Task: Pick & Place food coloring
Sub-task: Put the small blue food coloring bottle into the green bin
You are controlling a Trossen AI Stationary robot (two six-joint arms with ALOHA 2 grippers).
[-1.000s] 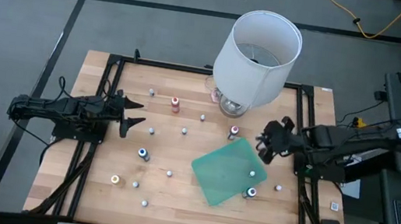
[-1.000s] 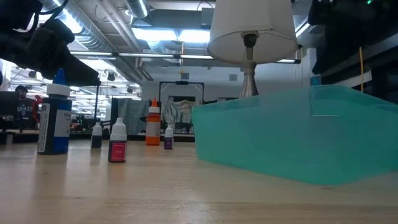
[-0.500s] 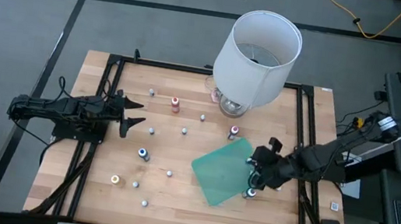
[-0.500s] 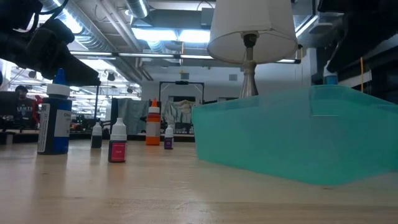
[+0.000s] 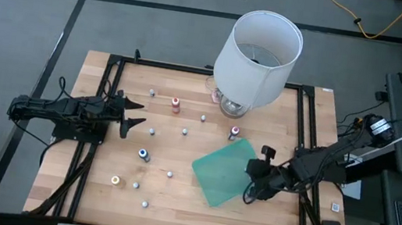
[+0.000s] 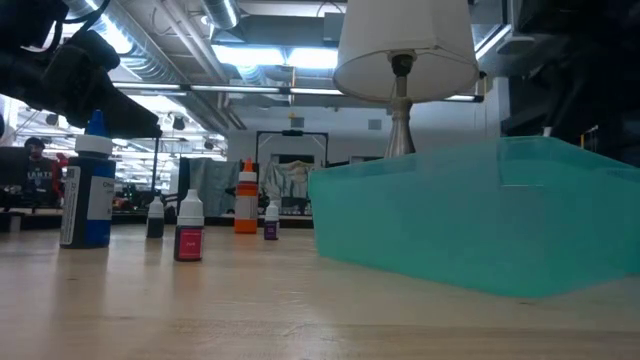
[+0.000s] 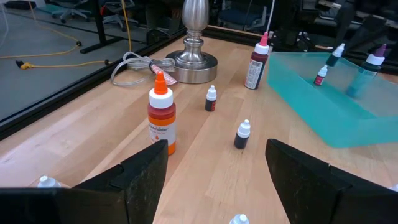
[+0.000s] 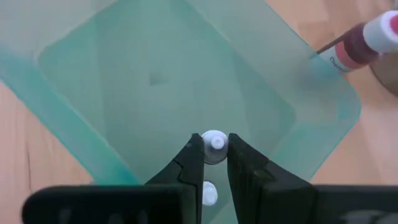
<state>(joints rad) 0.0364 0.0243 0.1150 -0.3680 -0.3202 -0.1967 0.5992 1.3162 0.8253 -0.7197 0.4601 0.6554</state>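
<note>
Right tool [image 8: 215,152] has swung inward over green tray [image 5: 226,171] on wooden table [image 5: 174,191].

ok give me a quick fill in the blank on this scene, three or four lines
1. The right gripper is shut on a small white-capped ____.
2. It holds that over the green ____.
3. The left gripper waits with its fingers ____.
4. The orange-capped bottle stands ____ on the wooden table.

Missing words: bottle; tray; open; upright
</note>
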